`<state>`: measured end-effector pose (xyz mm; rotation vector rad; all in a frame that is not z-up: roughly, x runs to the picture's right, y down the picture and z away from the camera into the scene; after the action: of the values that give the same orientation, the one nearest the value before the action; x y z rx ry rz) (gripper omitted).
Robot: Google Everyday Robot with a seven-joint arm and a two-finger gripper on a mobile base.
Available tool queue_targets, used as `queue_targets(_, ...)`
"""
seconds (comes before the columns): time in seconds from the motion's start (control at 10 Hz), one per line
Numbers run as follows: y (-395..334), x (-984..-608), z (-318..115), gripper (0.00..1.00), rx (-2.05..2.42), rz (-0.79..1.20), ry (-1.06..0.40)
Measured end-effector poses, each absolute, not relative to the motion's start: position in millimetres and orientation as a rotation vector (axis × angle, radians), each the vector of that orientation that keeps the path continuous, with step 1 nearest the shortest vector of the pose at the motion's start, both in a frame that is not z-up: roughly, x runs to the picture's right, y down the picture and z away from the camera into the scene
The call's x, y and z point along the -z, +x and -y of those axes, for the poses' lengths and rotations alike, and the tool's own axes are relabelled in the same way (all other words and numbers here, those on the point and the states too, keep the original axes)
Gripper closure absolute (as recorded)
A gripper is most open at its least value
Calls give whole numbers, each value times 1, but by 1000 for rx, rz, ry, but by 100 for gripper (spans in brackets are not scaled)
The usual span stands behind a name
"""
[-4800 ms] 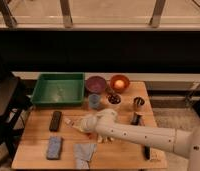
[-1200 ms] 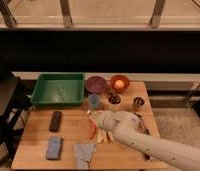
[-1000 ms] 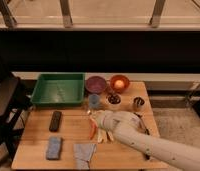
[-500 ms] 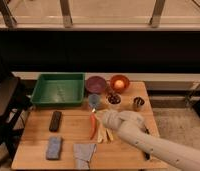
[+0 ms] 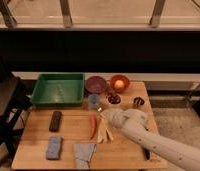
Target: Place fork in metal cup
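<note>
metal cup (image 5: pixel 138 102) stands upright near the right back corner of the table (image 5: pixel 38 135), well apart from the gripper (image 5: pixel 104 114). the gripper hangs mid-table, just in front of the blue cup (image 5: pixel 94 100), jaws pinched tight. a thin pale sliver pokes from its tip toward the blue cup; could be the fork (image 5: pixel 99 108), can't say for sure. the white arm (image 5: pixel 143 136) reaches in from the lower right. by it a red stick (image 5: pixel 93 126) and pale strips (image 5: pixel 107 132) lie on the wood. behind: dark bowl (image 5: pixel 113 99), purple bowl (image 5: pixel 96 83), orange bowl (image 5: pixel 119 82), green tray (image 5: pixel 58 89). front left: remote (image 5: pixel 55 120), sponge (image 5: pixel 54 148), cloth (image 5: pixel 84 152).
</note>
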<state>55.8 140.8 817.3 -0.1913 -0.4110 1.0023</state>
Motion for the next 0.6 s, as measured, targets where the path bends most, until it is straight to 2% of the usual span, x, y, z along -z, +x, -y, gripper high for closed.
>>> queue_targets(0.6,98,-825,-154,100,-1078,335,-203)
